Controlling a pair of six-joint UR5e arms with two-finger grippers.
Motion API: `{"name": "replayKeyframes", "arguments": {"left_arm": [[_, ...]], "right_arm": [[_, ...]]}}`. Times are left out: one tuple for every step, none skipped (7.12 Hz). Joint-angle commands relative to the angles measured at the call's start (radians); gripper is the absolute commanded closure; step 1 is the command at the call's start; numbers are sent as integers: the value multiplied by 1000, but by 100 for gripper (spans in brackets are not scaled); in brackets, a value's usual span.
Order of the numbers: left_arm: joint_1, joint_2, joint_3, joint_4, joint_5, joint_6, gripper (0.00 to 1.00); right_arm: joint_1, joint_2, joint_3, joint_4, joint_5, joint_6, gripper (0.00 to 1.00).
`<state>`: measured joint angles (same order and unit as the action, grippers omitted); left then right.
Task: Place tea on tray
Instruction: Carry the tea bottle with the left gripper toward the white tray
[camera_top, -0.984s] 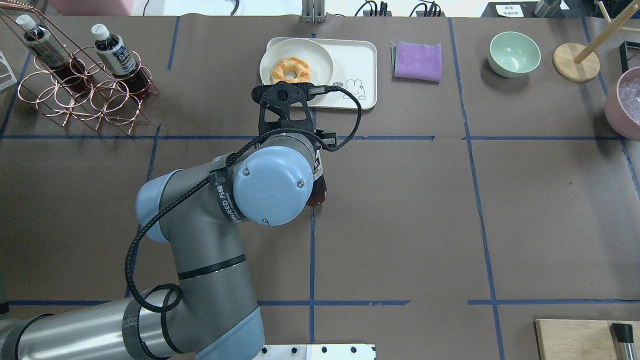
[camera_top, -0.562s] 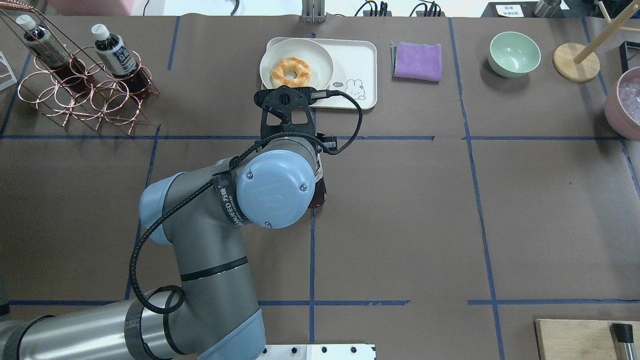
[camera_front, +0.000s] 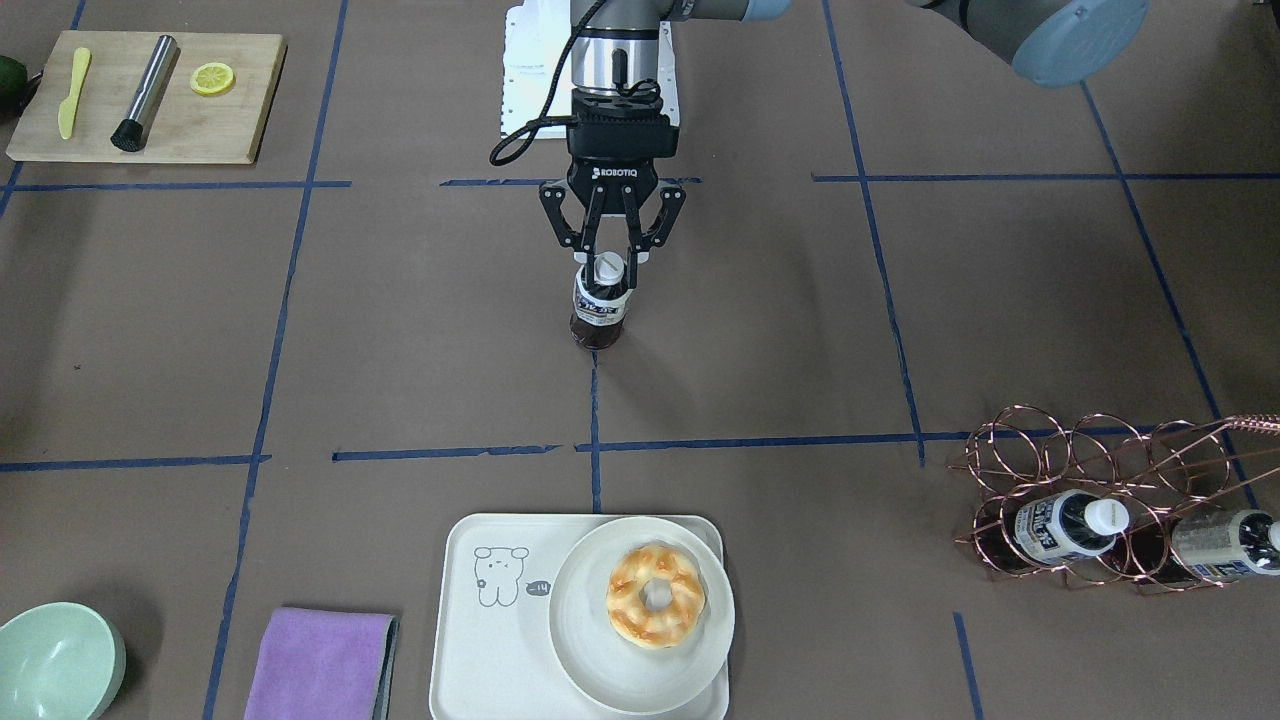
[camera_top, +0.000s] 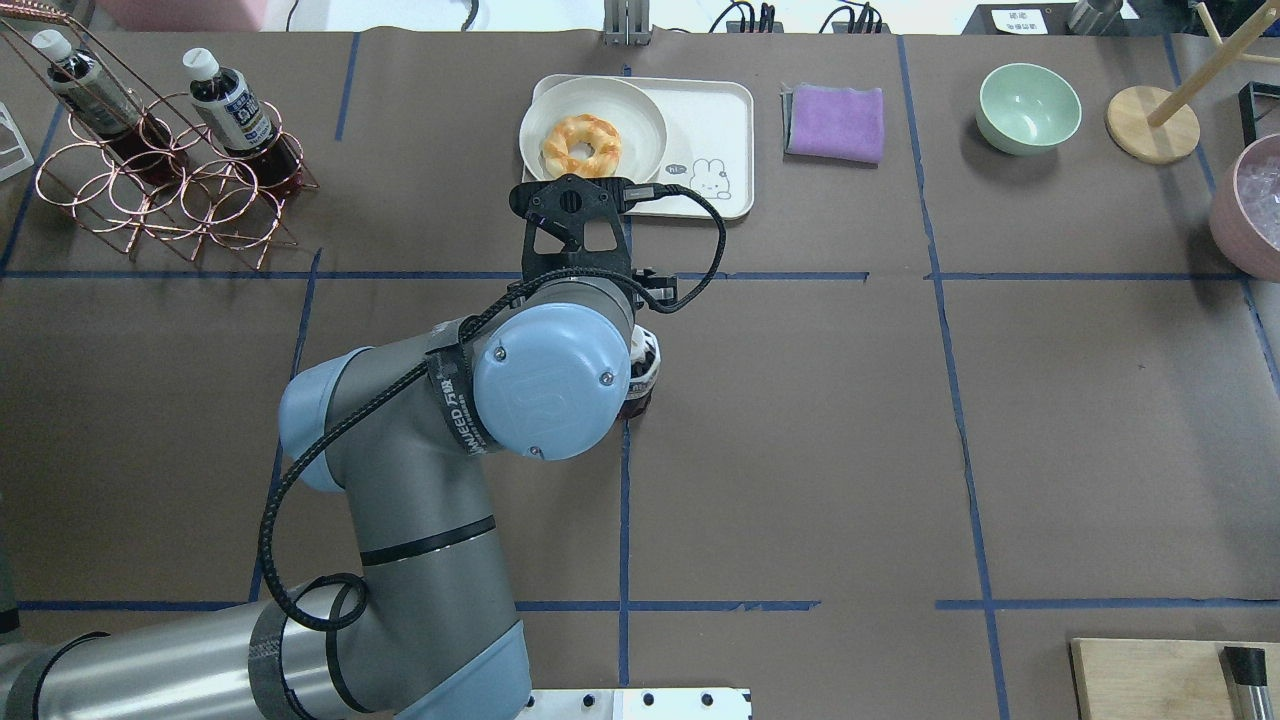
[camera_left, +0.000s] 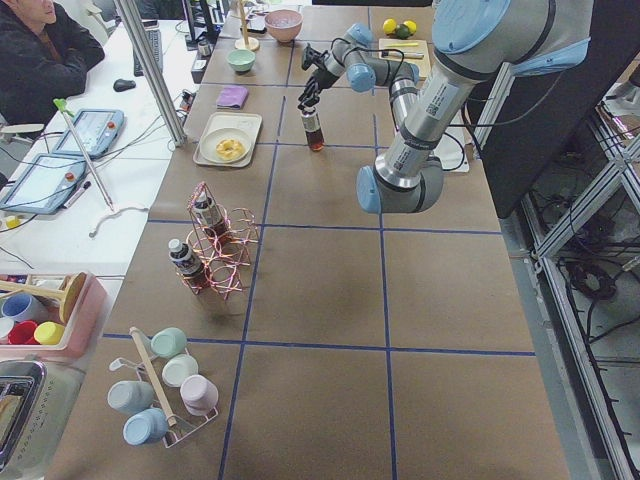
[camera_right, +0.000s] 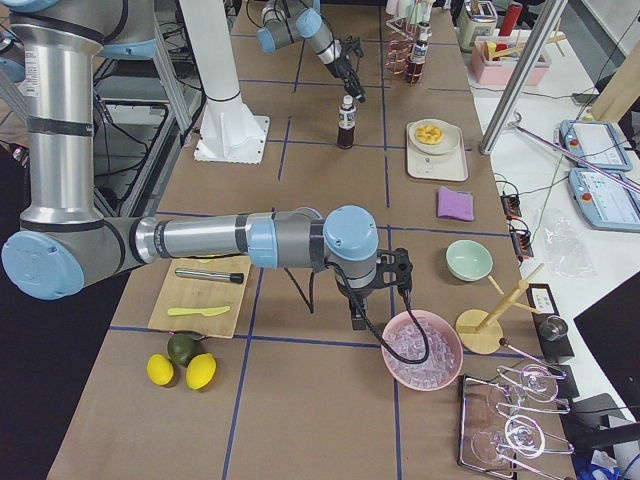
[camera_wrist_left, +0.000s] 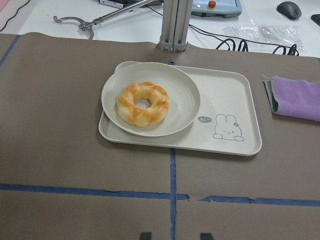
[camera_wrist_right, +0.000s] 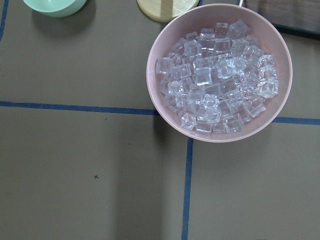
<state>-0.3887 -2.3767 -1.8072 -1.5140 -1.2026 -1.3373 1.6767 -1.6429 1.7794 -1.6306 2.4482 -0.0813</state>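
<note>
A second ago the bottle of tea (camera_front: 601, 305) leaned under my left pincer (camera_front: 608, 285); now it stands upright on the table (camera_front: 800, 350), well short of the tray (camera_front: 470, 650). My fingers are opening around the cap (camera_front: 608, 267), letting go. Still needs carrying.

table (camera_top: 1100, 450): brown-papered, blue tape (camera_top: 1100, 276) grid | side bench (camera_left: 140, 170): white, w/ tablets (camera_left: 95, 130) | alu post (camera_left: 152, 70)

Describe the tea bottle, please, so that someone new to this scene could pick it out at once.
On the brown table, find the left gripper near the middle. Right under it the tea stands upright on the paper, alone; the two look-alike bottles lie in the copper rack.
</note>
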Motion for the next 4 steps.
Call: {"name": "replayKeyframes", "arguments": {"left_arm": [[-1,2,-14,0,0,4,15],[-2,2,-35,3,-9,44,7],[-6,8,-67,8,-11,75,5],[-10,23,-95,17,-11,96,1]], "right_arm": [[0,0,0,0,2,0,0],[0,0,0,0,5,0,0],[0,2,2,0,8,0,0],[0,2,3,2,37,0,0]]}}
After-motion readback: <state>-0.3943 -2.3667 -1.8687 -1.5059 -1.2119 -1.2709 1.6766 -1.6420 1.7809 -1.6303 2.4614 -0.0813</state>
